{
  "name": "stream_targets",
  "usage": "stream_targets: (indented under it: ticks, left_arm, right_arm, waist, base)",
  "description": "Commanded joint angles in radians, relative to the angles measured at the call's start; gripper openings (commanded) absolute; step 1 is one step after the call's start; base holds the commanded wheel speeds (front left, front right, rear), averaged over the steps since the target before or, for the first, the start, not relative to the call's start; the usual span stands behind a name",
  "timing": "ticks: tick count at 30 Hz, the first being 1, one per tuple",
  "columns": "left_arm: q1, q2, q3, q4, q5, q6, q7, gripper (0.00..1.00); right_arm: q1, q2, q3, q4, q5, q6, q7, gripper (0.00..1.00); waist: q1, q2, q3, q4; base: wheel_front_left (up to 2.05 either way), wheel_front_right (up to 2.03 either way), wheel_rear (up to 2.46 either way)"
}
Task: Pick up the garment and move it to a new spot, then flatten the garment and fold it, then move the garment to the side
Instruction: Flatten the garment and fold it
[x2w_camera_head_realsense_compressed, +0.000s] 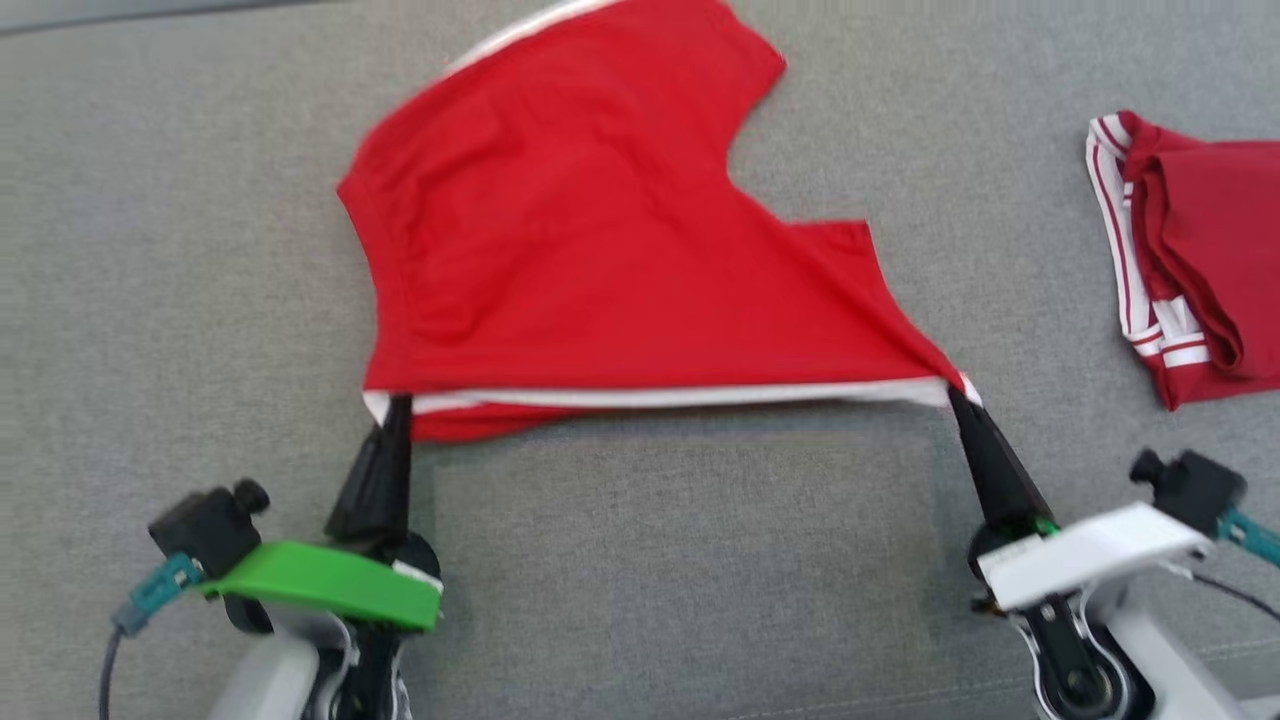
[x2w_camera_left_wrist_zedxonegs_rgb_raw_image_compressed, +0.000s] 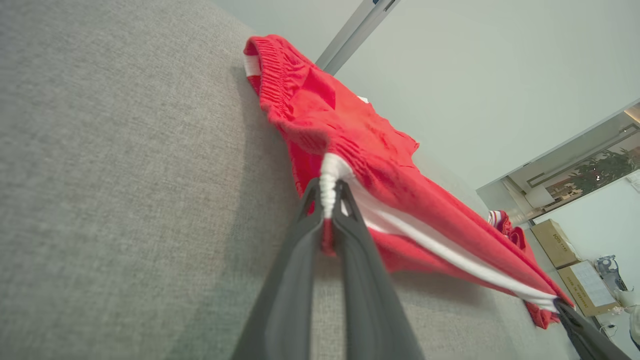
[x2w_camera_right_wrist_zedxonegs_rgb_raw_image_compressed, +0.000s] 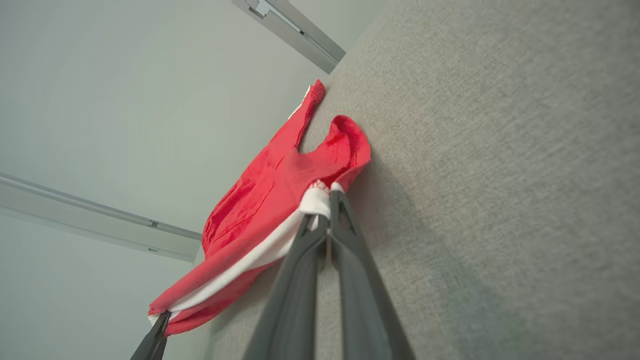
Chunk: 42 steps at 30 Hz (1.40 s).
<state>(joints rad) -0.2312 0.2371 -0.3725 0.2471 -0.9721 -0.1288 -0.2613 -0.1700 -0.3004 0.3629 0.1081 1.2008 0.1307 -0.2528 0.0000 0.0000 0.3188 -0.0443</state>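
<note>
A red pair of soft cloth shorts with white side stripes lies spread over the grey fabric-covered counter (x2w_camera_head_realsense_compressed: 700, 560), legs pointing to the right and a striped side edge nearest the robot. That edge is pulled into a nearly straight line between the two claws and is lifted a little off the counter, with a shadow under it.

The left claw (x2w_camera_head_realsense_compressed: 398, 405) is clamped on the waist end of the near side stripe; in the left wrist view its two dark fingers (x2w_camera_left_wrist_zedxonegs_rgb_raw_image_compressed: 300, 235) press together on a bunched fold of the white stripe. The right claw (x2w_camera_head_realsense_compressed: 955, 395) is clamped on the leg-hem end, where the red cloth is drawn into a stretched point. In the right wrist view its fingers (x2w_camera_right_wrist_zedxonegs_rgb_raw_image_compressed: 345, 235) close on the white stripe and the rest of the shorts trails away across the grey cloth.

Well apart, at the right edge of the head view, a second red garment with white stripes (x2w_camera_head_realsense_compressed: 1190, 260) lies folded on the counter, touching neither claw
</note>
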Motion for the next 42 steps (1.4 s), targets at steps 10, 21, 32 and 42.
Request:
stream_targets:
  ticks: [10, 21, 32, 42]
  left_arm:
    - [0.235, -0.038, 0.042, -0.087, 0.07, -0.002, -0.005, 0.0]
    - [0.441, 0.004, 0.041, -0.266, 0.067, 0.051, 0.015, 0.0]
    - [0.4, -0.013, 0.005, -0.286, 0.066, 0.077, 0.069, 0.0]
    - [0.205, -0.102, -0.003, -0.103, 0.031, 0.076, 0.087, 0.0]
  right_arm:
    - [0.3, -0.01, -0.095, -0.149, -0.069, 0.0, 0.031, 0.0]
    - [0.558, 0.094, -0.208, -0.385, -0.184, 0.0, 0.191, 0.0]
    - [0.549, 0.215, -0.309, -0.445, -0.284, 0.0, 0.334, 0.0]
    - [0.325, 0.245, -0.412, -0.227, -0.338, 0.0, 0.351, 0.0]
  waist:
    - [0.0, 0.0, -0.232, 0.048]
    - [0.0, 0.0, -0.319, 0.045]
    - [0.0, 0.0, -0.313, 0.084]
    - [0.0, 0.0, -0.253, 0.142]
  base:
    - [0.0, 0.0, 0.0]
    - [0.0, 0.0, 0.0]
    - [0.0, 0.0, 0.0]
    - [0.0, 0.0, 0.0]
